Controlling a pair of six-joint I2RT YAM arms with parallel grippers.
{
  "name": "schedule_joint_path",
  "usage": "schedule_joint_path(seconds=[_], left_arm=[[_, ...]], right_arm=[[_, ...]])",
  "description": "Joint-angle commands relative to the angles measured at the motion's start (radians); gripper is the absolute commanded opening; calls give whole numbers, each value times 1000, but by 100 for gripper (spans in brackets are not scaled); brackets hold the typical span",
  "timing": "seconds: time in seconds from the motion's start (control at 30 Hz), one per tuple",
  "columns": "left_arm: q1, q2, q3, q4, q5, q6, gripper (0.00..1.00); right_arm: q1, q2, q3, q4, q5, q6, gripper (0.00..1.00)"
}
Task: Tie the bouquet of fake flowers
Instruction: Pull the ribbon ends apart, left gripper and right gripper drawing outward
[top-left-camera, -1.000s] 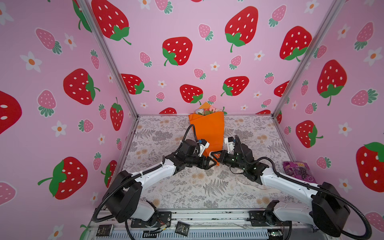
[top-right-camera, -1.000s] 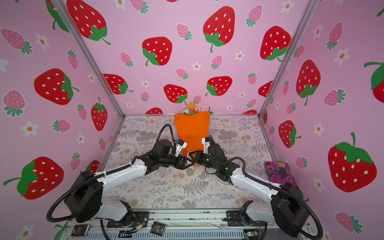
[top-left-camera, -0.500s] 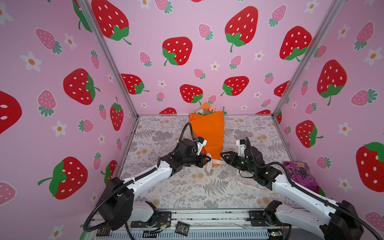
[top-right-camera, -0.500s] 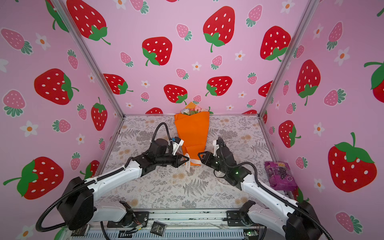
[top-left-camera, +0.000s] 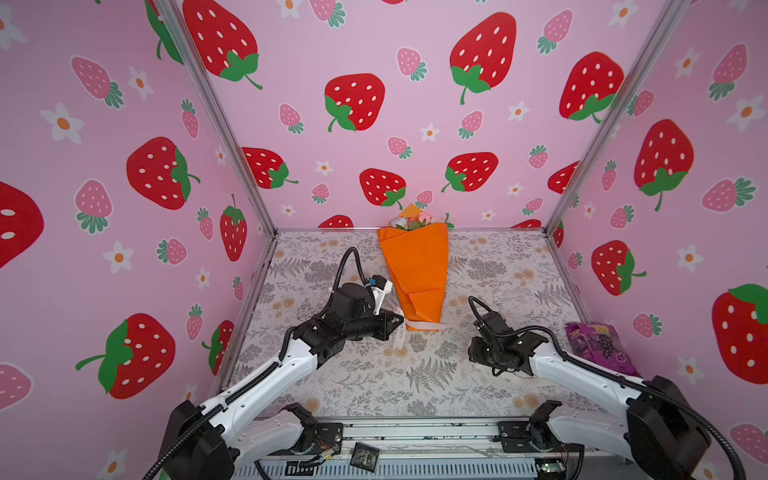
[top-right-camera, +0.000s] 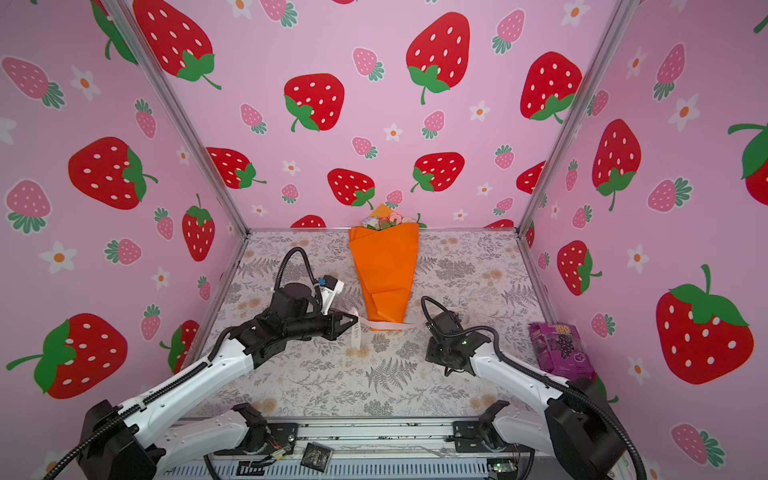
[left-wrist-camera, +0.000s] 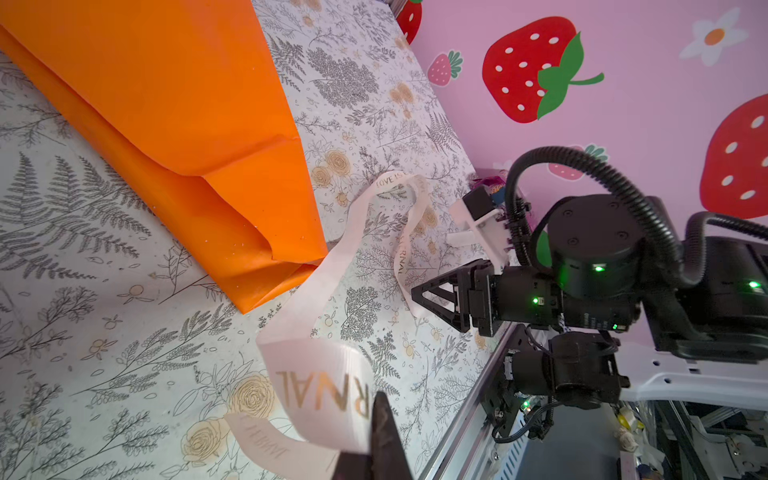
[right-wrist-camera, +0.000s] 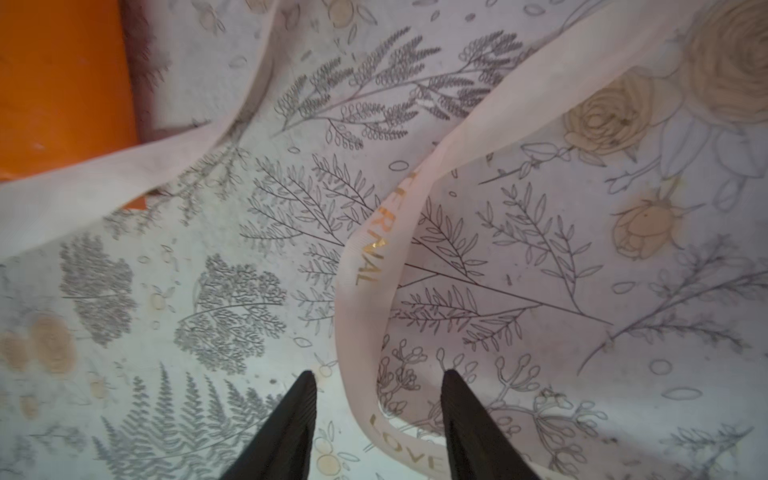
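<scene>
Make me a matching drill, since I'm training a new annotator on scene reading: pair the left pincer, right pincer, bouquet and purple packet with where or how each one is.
Things:
1. left pincer
2. right pincer
3. bouquet of fake flowers
4. purple packet

States:
A. lies beside the right wall
B. open, with the ribbon running through the gap
C. shut on the ribbon
D. lies wrapped in orange, blooms toward the back wall

Pairs: 1-C, 2-B, 3-D, 4-A
</scene>
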Motion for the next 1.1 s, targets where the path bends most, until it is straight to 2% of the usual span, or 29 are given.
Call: schedule_joint_path(seconds=[0.0, 0.1, 0.17, 0.27, 0.33, 0.43, 0.6, 0.67, 0.77, 0.87, 1.0, 1.07], left_arm=[[9, -11, 12, -47, -5, 9, 0], [11, -23, 17, -63, -9, 7, 0], [14, -41, 27, -87, -21, 8, 0], [24, -89, 47, -153, -78, 9, 0], [42, -131, 71, -228, -154, 1, 0], [93, -209, 100, -344, -256, -17, 0], [192, -365, 155, -544, -449, -12, 0], [217, -418, 172, -614, -538, -14, 0], [244, -444, 206, -717, -684, -7, 0], [276, -430, 237, -794, -789, -24, 0], [375, -421, 285, -858, -877, -17, 0], [455, -432, 311, -870, -899, 24, 0]], right_arm=[[-3, 48, 22, -2, -18, -92, 56], [-3, 96, 23, -17, -24, -91, 55], [-4, 96, 15, -39, -10, -72, 49], [-8, 47, 13, -81, 77, -52, 24], [-32, -1, 27, -117, 137, -56, 10], [-105, -62, 64, -156, 204, -91, 2], [-213, -121, 159, -203, 299, -200, 1], [-217, -128, 203, -199, 340, -261, 3], [-217, -113, 269, -157, 342, -358, 5], [-218, -59, 312, -60, 157, -483, 8], [-210, 86, 356, -54, -79, -516, 11], [-204, 153, 380, -132, -6, -467, 18]])
